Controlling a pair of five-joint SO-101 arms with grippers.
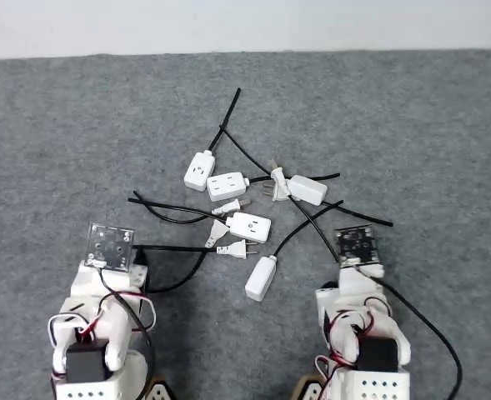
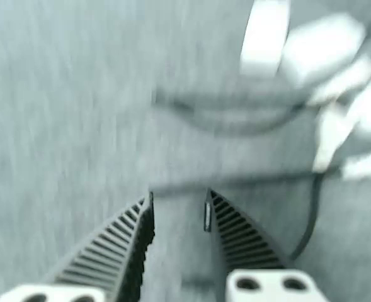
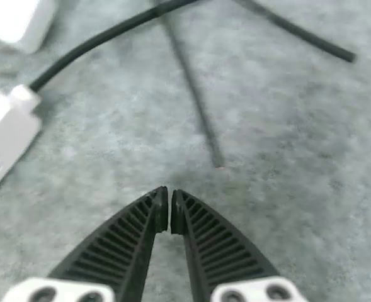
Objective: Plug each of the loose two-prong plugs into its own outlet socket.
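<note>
The left gripper [image 2: 179,209] is hovering partly open, gripping nothing. The right gripper [image 3: 169,209] is sitting closed and empty. Loose plugs [image 1: 232,248] and sockets [image 1: 250,227] are lying tangled on the grey mat [image 1: 412,125], toward two o'clock from the left gripper and eleven o'clock from the right.

The worktop [image 1: 53,125] lies bare down its left side, its right side and along the far strip. The middle is crowded: sockets [image 1: 227,185], plugs [image 1: 232,248] and black cords [image 1: 178,210] tangle between and beyond the two arms. One cord [image 2: 267,180] crosses just beyond the left pincer [image 2: 177,211]. Ahead of the right pincer [image 3: 169,211] thin cords [image 3: 191,88] cross, with a white socket [image 3: 5,141] lying to their left.
</note>
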